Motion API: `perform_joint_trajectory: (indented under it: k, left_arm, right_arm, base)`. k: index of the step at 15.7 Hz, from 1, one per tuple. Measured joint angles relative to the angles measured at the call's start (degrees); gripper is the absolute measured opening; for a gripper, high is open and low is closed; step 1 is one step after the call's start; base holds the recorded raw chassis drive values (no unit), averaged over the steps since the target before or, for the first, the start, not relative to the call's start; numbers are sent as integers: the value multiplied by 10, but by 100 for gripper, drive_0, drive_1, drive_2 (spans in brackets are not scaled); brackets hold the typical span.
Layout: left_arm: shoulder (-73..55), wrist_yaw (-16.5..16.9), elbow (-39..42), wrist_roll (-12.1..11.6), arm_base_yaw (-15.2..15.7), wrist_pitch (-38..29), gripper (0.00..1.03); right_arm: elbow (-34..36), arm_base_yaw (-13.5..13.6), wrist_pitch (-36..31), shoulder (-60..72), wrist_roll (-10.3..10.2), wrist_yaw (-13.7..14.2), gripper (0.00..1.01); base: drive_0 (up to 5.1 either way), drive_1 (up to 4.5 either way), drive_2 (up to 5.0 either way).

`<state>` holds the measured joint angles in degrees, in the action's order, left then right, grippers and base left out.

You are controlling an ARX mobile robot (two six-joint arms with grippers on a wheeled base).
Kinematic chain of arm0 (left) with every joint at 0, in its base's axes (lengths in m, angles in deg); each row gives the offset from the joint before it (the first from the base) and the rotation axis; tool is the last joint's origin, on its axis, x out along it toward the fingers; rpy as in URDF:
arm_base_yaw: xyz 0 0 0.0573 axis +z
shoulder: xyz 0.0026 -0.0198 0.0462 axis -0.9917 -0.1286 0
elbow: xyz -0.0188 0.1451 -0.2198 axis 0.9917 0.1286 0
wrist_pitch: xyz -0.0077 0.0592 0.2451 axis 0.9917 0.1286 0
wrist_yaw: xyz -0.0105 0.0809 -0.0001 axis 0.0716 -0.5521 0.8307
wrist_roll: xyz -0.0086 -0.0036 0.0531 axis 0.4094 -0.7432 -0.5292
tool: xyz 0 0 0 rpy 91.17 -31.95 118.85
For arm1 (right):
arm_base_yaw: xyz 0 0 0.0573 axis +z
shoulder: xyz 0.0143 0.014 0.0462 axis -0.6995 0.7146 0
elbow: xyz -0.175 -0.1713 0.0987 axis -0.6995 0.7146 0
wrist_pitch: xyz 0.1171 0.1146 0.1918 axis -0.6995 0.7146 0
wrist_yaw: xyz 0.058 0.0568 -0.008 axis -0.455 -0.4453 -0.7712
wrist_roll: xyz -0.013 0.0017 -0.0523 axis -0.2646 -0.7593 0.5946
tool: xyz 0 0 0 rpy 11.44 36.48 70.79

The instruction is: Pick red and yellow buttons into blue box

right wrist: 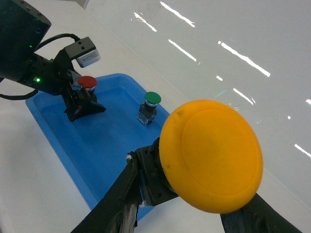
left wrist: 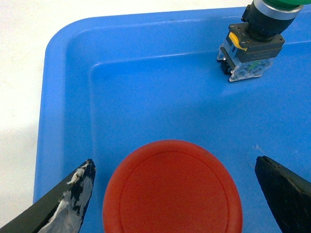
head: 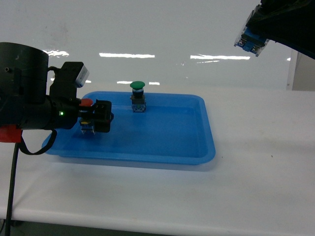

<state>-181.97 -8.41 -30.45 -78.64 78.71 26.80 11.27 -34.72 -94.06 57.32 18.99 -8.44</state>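
The left end effector (head: 96, 118) sits low over the shallow blue tray (head: 162, 150), at about 9 o'clock within it, with its jaws spread wide on either side of the red button (left wrist: 172, 187); the left wrist view shows clear gaps between each dark finger (left wrist: 68, 204) and the red cap, so nothing is gripped yet, and the straddle reads as lining up for a squeeze across the switch body. The right end effector (right wrist: 189, 204) is raised high at roughly 2 o'clock in the head view, clamped on the black body of the yellow button (right wrist: 211, 155), cap toward its wrist camera, probably lifted clear so it can be carried off without knocking the tray. The green button (head: 138, 96) stands upright near the tray's far wall at 12 o'clock, left alone since the task does not ask for it. The tray rests on the white counter (head: 256, 162). The blue box is in none of the views, so where the buttons must go cannot be told.
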Motion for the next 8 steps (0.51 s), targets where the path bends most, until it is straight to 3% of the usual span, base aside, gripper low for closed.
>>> perform_joint_trajectory:
  k: [2,7,8]
  left_arm:
    - [0,0,0,-1,0,0,95]
    - [0,0,0,-2,0,1,28]
    - [0,0,0,-2,0,0,24]
  right_arm:
    - [0,0,0,0,0,0,37]
    - [0,0,0,0,0,0,37]
    - [0,0,0,0,0,0,37]
  base:
    - [0,0,0]
    - [0,0,0]
    - [0,0,0]
